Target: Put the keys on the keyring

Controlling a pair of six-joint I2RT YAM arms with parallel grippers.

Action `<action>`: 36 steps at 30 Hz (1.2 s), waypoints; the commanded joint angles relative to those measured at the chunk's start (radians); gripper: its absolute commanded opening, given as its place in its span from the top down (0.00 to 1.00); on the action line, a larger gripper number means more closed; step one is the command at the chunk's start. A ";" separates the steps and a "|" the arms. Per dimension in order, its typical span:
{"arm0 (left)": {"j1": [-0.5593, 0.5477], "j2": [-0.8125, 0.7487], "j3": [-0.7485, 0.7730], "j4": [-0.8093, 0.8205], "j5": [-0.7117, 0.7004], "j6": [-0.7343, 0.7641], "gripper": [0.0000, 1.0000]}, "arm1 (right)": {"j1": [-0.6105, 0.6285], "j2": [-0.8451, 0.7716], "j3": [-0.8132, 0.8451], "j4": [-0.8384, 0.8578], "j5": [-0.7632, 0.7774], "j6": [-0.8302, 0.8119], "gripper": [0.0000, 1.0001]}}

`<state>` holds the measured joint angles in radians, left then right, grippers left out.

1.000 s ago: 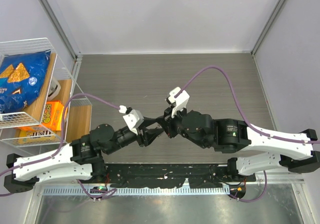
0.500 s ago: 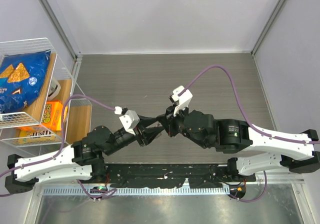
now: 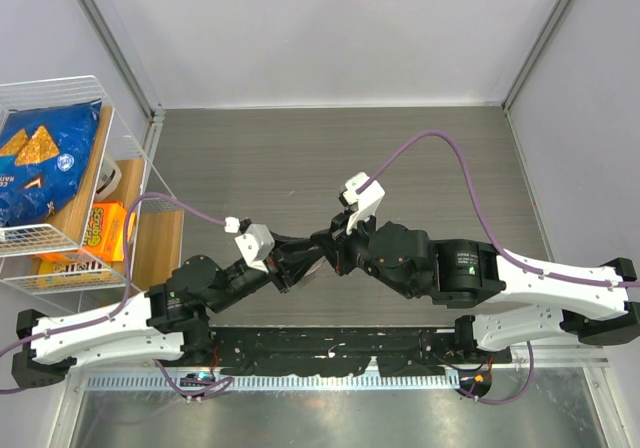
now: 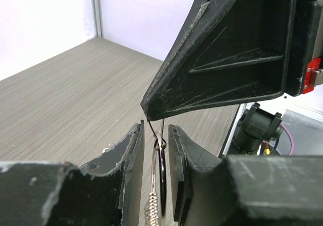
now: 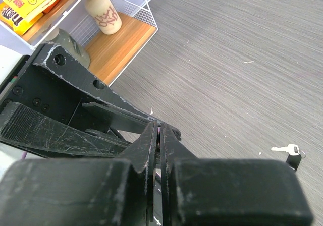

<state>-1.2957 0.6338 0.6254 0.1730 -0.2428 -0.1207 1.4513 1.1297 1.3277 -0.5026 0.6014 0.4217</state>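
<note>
lots of bare grey striped table (image 3: 300,148) lies all around our right gripper (image 5: 158,127), which pinches the thin wire keyring (image 4: 152,128) just above our left gripper (image 4: 155,131). that narrow gap has the ring and one dark flat key (image 4: 162,180) inside; we cannot tell if it squeezes. two tiny keys (image 5: 283,149) lie beside the right gripper.

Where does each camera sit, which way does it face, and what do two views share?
Top external: above, behind the bases, facing down at the table; both arms, left gripper meeting right gripper.
Left wrist: looks past its own fingers at the keyring held at the right gripper's tip.
Right wrist: looks past its own fingers toward the shelf; loose keys lie on the table.
Shared: top and right wrist both see the shelf.
</note>
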 commanded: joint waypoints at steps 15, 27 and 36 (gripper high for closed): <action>0.001 -0.046 -0.044 0.155 -0.013 0.021 0.65 | 0.012 -0.010 0.019 0.073 0.020 0.009 0.94; -0.001 -0.037 -0.038 0.157 -0.006 0.024 0.68 | 0.014 -0.004 0.022 0.084 0.014 0.003 0.94; 0.001 -0.026 -0.033 0.183 -0.001 0.041 1.00 | 0.018 -0.002 0.022 0.079 0.011 0.008 0.94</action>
<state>-1.2949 0.5999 0.5827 0.2653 -0.2455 -0.1013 1.4586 1.1309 1.3277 -0.4778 0.6048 0.4183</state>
